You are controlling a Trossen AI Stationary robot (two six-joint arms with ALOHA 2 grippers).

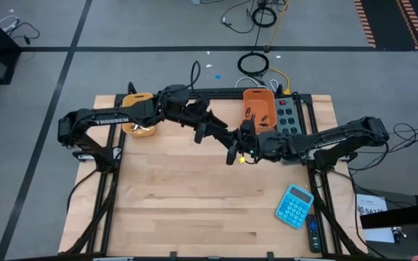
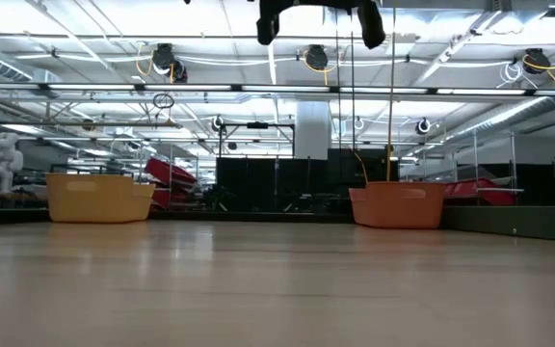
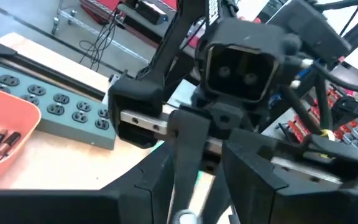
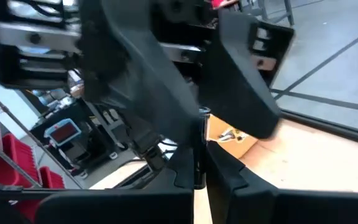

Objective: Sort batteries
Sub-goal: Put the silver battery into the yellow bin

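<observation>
The left gripper has its jaws part open. Its two dark fingers stand on either side of the right gripper's fingertips without closing on them. Low in the gap between the left fingers, the left wrist view shows a small silvery round thing. I cannot tell whether it is a battery, or which gripper has it, if either does.

The right gripper's jaws are pressed fully together, pad to pad, and point straight into the left gripper's gap. A thin dark line runs between the right fingertips in its own wrist view. I cannot tell whether that is something pinched there or only the seam between the pads.

Both grippers meet nose to nose in the air, just in front of the orange bin and a little to its left as the high view shows it. The left arm reaches in from well to the left of the bin, the right arm from its right.

The batteries that can be made out lie inside the orange bin, a few small dark cylinders spread over its floor.

Touching or just beside the bin on its right is a grey power strip. Well to the bin's left, partly under the left arm, sits the yellow bin. A blue calculator lies well in front of the orange bin, near the edge of the wooden table
</observation>
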